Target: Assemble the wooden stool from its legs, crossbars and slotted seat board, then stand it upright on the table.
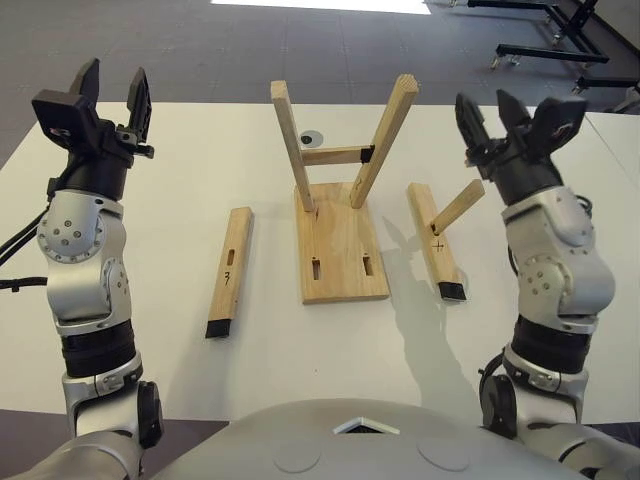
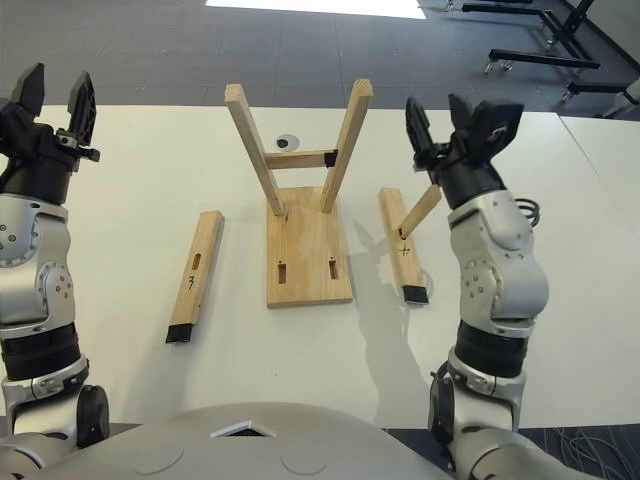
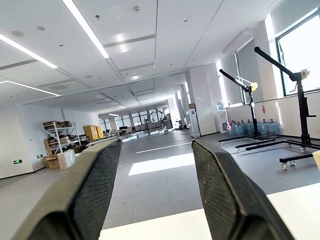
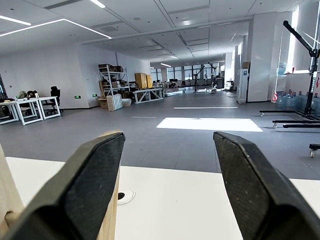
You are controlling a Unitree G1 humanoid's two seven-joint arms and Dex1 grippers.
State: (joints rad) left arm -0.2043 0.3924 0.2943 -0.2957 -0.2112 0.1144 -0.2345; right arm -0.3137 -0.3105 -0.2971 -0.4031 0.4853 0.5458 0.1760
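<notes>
On the white table (image 1: pixel 200 380), the stool stood half built, its slotted seat board (image 1: pixel 340 285) lying flat at the centre. Two legs (image 1: pixel 292 140) rose from the board's far slots, splayed apart and tied by a crossbar (image 1: pixel 332 155). The two near slots (image 1: pixel 316 268) held nothing. A loose leg (image 1: pixel 230 270) lay left of the board; right of it lay another leg (image 1: pixel 434 240) with a second crossbar (image 1: pixel 458 207) pegged in and tilting up. The left gripper (image 1: pixel 113 72) and right gripper (image 1: pixel 488 118) hovered above the table, well out to either side of the board, fingers apart and empty. The second leg pair looked next: one arm lifting a loose leg, joining it to the free crossbar, then seating both legs in the near slots.
</notes>
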